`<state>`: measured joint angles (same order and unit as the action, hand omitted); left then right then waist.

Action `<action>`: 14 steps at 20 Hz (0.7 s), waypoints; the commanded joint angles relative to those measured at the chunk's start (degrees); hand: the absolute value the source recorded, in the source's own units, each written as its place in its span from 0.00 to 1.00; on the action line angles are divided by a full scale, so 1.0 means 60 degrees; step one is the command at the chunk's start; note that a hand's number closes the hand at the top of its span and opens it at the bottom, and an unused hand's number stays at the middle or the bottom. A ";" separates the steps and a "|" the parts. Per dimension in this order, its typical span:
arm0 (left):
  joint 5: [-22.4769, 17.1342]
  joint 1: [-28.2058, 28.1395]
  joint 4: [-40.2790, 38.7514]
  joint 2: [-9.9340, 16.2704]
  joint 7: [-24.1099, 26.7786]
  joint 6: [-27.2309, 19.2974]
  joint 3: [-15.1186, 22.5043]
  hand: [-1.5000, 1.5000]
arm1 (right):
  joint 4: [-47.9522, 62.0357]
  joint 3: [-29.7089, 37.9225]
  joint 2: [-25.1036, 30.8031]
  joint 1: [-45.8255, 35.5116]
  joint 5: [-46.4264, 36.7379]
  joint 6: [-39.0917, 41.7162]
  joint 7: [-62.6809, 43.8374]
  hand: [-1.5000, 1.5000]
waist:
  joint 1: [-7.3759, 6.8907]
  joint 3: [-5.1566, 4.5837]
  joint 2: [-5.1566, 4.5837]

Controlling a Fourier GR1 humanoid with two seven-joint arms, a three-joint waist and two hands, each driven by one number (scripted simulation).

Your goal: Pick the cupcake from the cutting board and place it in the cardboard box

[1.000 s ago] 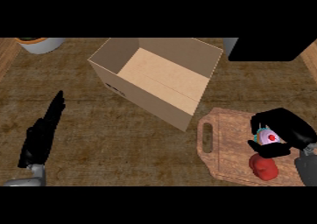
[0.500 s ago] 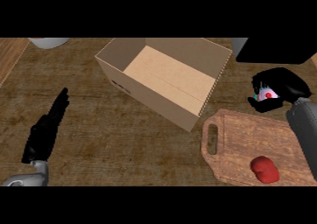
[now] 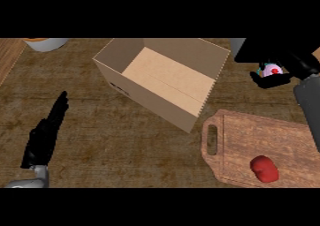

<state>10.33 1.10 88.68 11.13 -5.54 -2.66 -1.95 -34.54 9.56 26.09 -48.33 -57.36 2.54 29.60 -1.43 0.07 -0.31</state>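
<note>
The cardboard box (image 3: 164,79) stands open toward the far middle of the table (image 3: 117,141), its walls upright and its tan floor bare; nothing lies inside it. Its near corner points toward the cutting board (image 3: 267,148), which lies at the table's near right corner with its handle slot turned toward the box. The two are near each other, but whether they touch cannot be told.

The cupcake (image 3: 272,70) is off the board. It sits in the right robot hand (image 3: 287,73), whose black fingers are curled round it so that only a bit of pale frosting with a red dot and a teal edge shows. That hand hangs over the far right part of the table, just beside the box's right wall and not above its opening. Its grey forearm runs down along the table's right edge, crossing the board's far right corner.

One thing is on the board: a red, rounded piece of food (image 3: 264,169), near the board's near edge.

The left robot hand (image 3: 46,132) rests over the table's near left part, fingers straight and held together, pointing away toward the far edge, holding nothing.

At the far left corner stands a pale bowl (image 3: 45,43) with something orange in it, cut off by the view's edge.
</note>
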 commanded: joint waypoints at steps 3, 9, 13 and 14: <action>0.0056 -0.0325 0.0062 -0.0073 0.0154 -0.0112 -0.0040 0.50 | -0.0474 0.0941 -0.0727 -0.0514 0.1854 0.1201 0.1338 1.00 | 0.0168 -0.0009 0.0084; 0.0056 -0.0016 0.0193 -0.0071 -0.0383 -0.0066 -0.0097 0.50 | -0.1332 0.0855 -0.1245 -0.1524 0.2557 0.2658 0.0686 1.00 | 0.0201 -0.0014 0.0082; 0.0224 -0.0073 0.0495 -0.0079 -0.0540 -0.0020 0.0021 0.50 | -0.1865 0.0838 -0.1388 -0.1938 0.2834 0.2992 -0.0207 1.00 | 0.0181 -0.0013 0.0068; 0.0171 -0.0320 -0.0249 -0.0099 0.0550 -0.0037 -0.0152 0.50 | -0.1993 0.0700 -0.1796 -0.1918 0.2845 0.2852 -0.0411 1.00 | 0.0184 -0.0018 0.0061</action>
<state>11.04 -0.15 89.11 10.88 -5.35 -2.84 -2.59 -43.94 14.19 17.96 -57.75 -41.91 18.38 31.00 -0.32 -0.01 0.13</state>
